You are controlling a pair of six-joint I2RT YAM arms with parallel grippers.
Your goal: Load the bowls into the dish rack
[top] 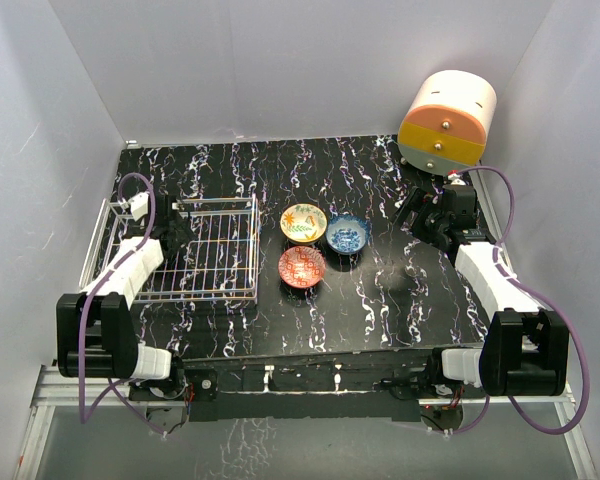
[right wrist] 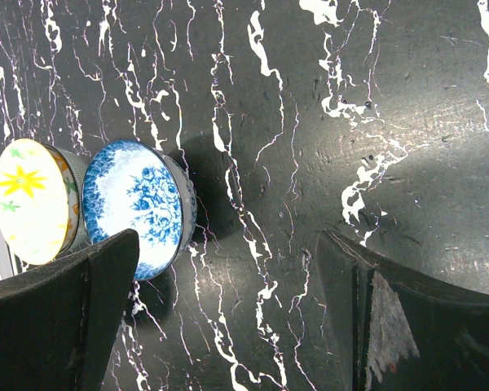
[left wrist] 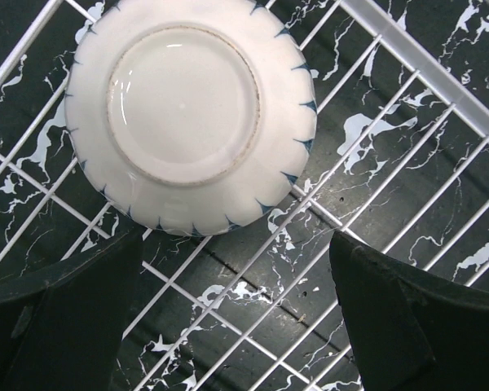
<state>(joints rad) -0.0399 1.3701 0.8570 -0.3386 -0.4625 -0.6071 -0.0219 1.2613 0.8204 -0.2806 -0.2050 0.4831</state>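
We see the left gripper hemmed in by the wire walls of the dish rack, an upturned bowl just ahead, while the yellow bowl, blue bowl and red bowl crowd beside the rack, leaving open tabletop toward the right gripper.

The dish rack is thin white-coated wire, smooth and slightly glossy. Inside it, an upturned bowl shows pale glazed ceramic with a duller foot ring. The table under the rack is black marbled with a soft sheen. Right of the rack, the blue bowl and yellow bowl look glossy-glazed.
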